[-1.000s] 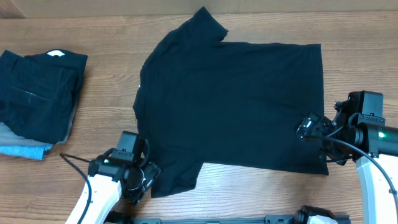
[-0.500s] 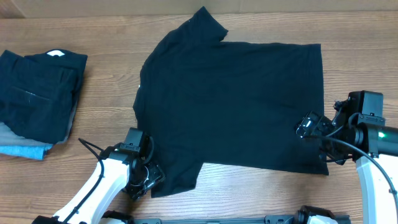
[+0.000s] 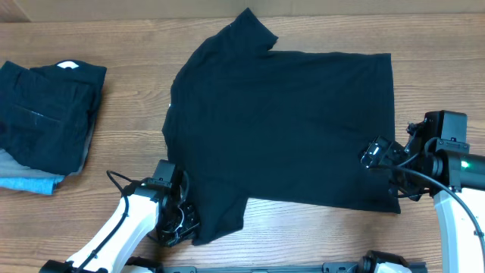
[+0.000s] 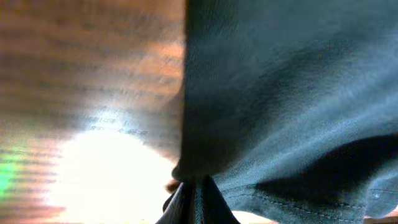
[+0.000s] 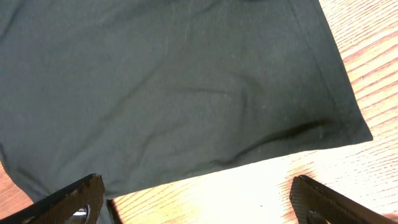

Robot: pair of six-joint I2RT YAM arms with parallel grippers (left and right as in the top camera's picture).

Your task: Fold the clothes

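The clothes here are one black T-shirt (image 3: 288, 129) spread flat on the wooden table, collar to the left and hem to the right. My left gripper (image 3: 184, 221) sits at the near sleeve's edge. In the left wrist view it (image 4: 194, 200) is shut, with a fold of the shirt's fabric (image 4: 280, 93) pinched between the fingers. My right gripper (image 3: 383, 174) stands open at the near right hem corner. In the right wrist view its fingers (image 5: 74, 196) straddle bare wood just short of the hem (image 5: 249, 158), with nothing between them.
A stack of dark folded garments (image 3: 45, 121) with a white label (image 3: 67, 66) lies at the far left, on top of a grey-blue piece (image 3: 30, 182). Bare wood (image 3: 318, 235) runs along the near edge between my arms.
My left gripper has slid a little to the right onto the sleeve edge and shut on the fabric. The right arm has not moved.
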